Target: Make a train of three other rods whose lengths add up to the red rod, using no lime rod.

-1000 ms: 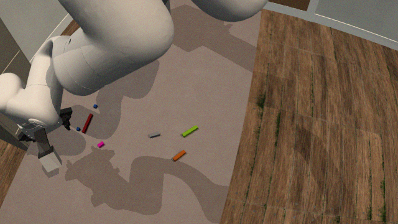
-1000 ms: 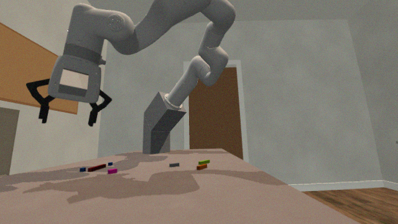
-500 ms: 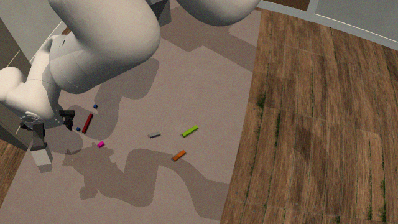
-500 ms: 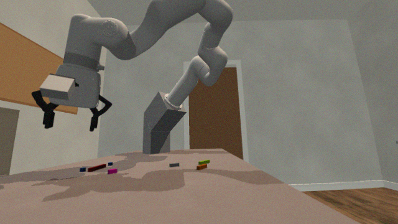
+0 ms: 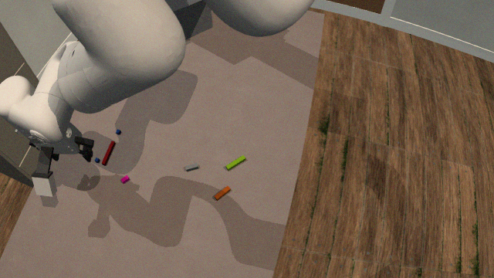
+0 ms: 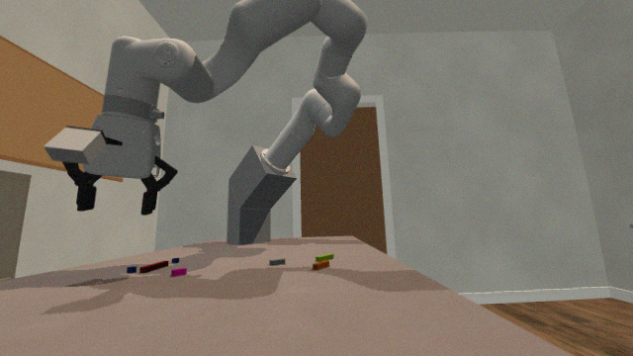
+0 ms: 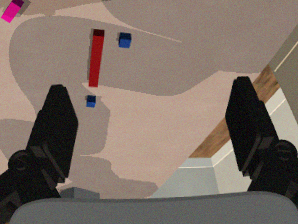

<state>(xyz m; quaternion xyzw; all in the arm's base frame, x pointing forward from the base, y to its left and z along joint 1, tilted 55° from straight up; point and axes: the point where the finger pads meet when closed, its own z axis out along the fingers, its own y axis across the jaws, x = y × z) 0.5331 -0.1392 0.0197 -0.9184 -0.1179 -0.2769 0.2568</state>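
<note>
One blue rod [image 5: 96,160] [image 6: 132,269] [image 7: 125,40], likely first for the train, lies on the surface [image 5: 239,127] [image 6: 297,321] [image 7: 145,120] beside the red rod [image 5: 108,153] [image 6: 154,267] [image 7: 96,58]. From the released, empty jaws [image 5: 72,155] [image 6: 117,209], it sits toward three o'clock in the top view, eleven in the wrist view.

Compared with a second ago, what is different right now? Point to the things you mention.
The gripper [image 5: 69,152] [image 6: 117,202] [image 7: 150,99] has turned: from the exterior, its pale box [image 5: 43,185] [image 6: 71,144] now juts out to the left instead of facing the viewer. Nothing was picked up or let go; the fingers remain open and raised. The red rod [image 5: 108,153] [image 6: 154,267] [image 7: 96,59] and the others lie as they did.
</note>
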